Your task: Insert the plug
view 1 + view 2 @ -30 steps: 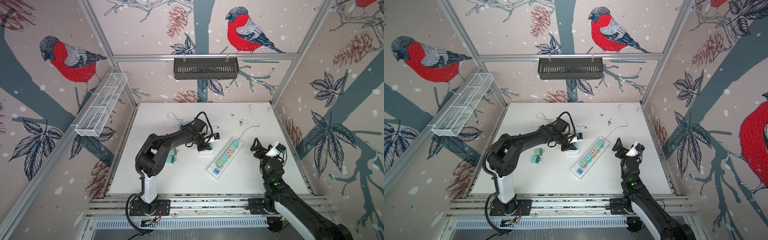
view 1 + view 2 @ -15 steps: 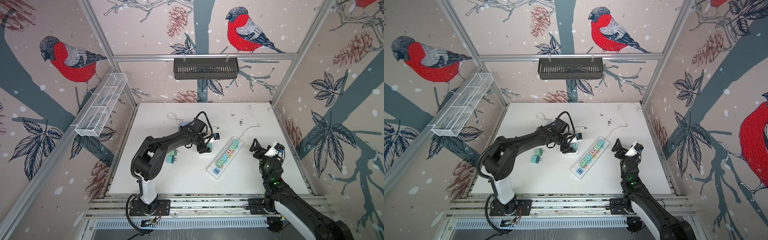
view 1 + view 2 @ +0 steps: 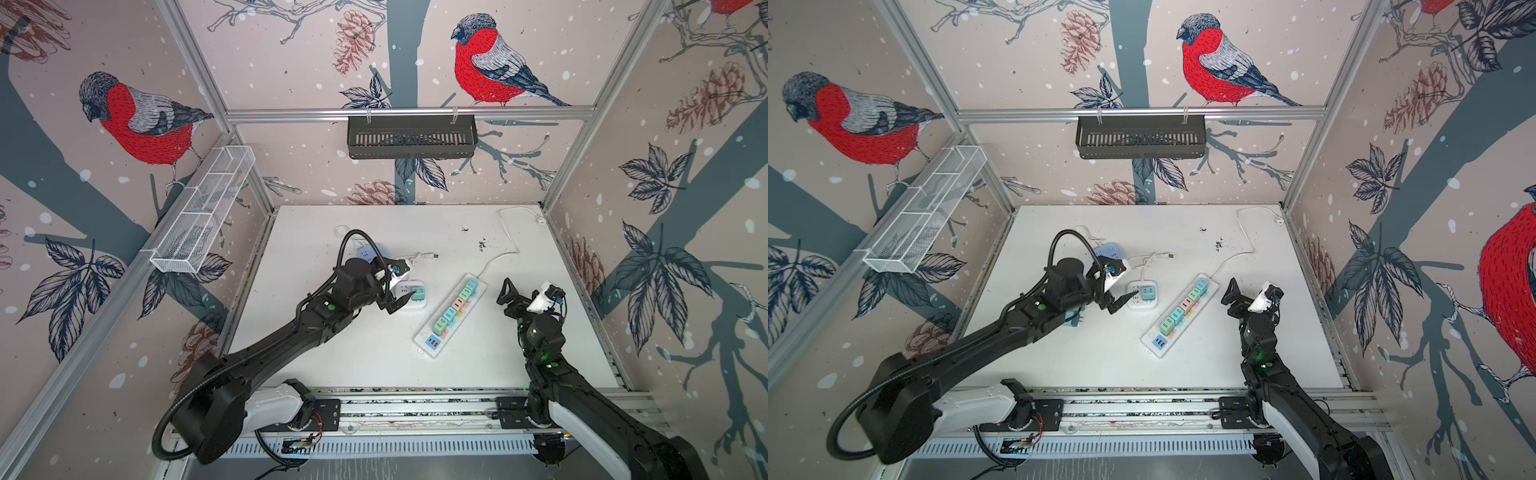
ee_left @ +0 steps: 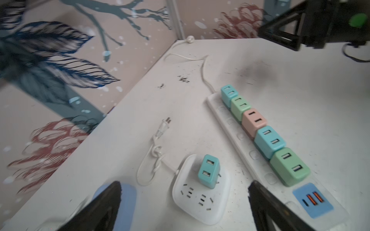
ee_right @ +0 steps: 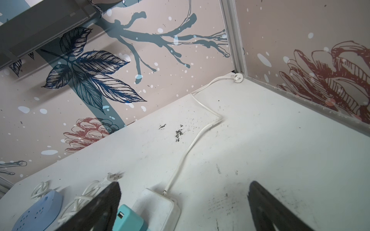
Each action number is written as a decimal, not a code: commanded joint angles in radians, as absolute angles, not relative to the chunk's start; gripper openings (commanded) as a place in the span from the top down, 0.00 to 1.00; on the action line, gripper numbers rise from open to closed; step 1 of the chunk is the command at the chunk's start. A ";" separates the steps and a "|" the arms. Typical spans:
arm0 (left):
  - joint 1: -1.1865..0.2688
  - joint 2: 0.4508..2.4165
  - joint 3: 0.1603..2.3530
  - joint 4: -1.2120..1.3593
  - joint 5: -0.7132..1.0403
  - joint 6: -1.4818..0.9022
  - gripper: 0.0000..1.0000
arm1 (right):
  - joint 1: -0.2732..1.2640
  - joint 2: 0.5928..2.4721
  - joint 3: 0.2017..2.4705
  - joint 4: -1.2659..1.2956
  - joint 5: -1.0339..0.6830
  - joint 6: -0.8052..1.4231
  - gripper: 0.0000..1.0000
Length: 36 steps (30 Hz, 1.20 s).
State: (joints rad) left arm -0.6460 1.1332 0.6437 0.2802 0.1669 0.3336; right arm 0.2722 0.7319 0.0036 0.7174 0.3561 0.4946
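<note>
The teal plug (image 4: pixel 208 172) stands in the small white socket (image 4: pixel 200 208) on the bench (image 3: pixel 374 353), upright, and no metal pin shows. So I think it is pushed all the way in and should not tip out if the left pincer (image 4: pixel 185 186), wide open and empty just beside it, bumps it. The right pincer (image 5: pixel 184 187) is wide open and empty too, well apart, and I count one upright plug, one long strip (image 4: pixel 230 121) with five plugs (image 4: pixel 253 122) in it, one blue socket (image 3: pixel 365 252) and two pincers.
</note>
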 commanded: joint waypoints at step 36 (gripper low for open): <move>-0.494 0.852 0.244 0.865 -0.533 -0.176 0.03 | 0.317 0.569 0.214 0.608 -0.061 0.595 0.00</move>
State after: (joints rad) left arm -0.4953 0.8715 0.2630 0.8253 -0.5266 -0.2230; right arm 0.2661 0.5442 0.2237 0.3840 0.1295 0.6750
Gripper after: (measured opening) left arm 0.972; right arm 0.995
